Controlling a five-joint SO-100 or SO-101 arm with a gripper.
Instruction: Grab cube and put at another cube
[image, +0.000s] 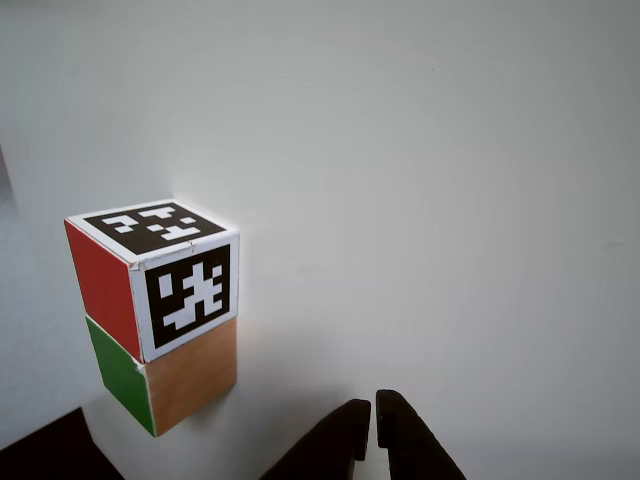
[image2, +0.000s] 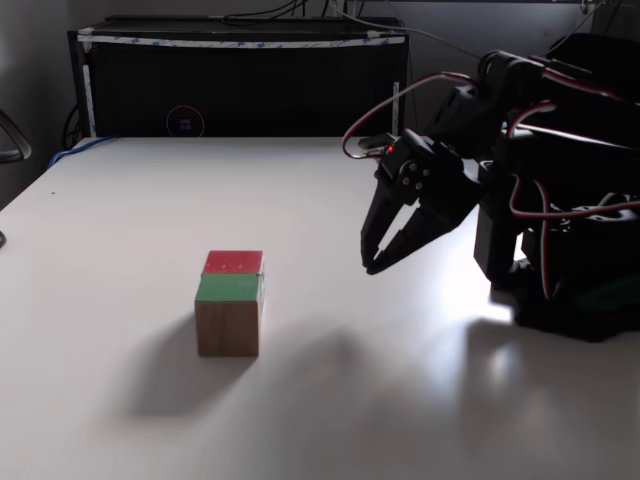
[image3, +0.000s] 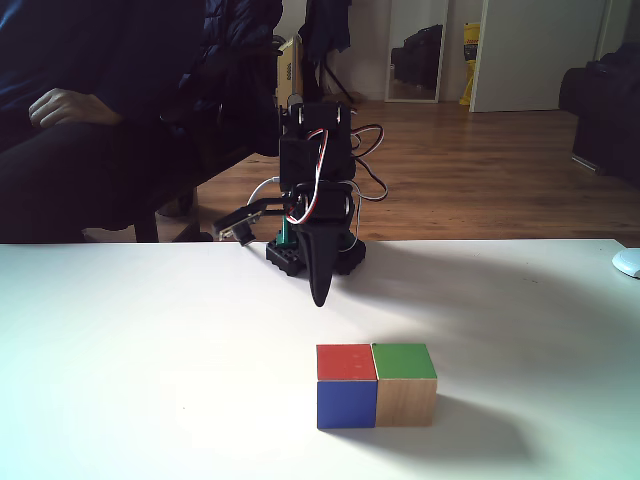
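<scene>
the green cube sits on the table, pressed flush against the red cube. the gripper hangs above the table, apart from the green cube, its fingers nearly together and holding nothing.

I see red cube w/ b&w markers touching green/wood cube, side by side on white table. Gripper at bottom edge, dark tips nearly together, thin gap, nothing between; apart from cubes.
</scene>
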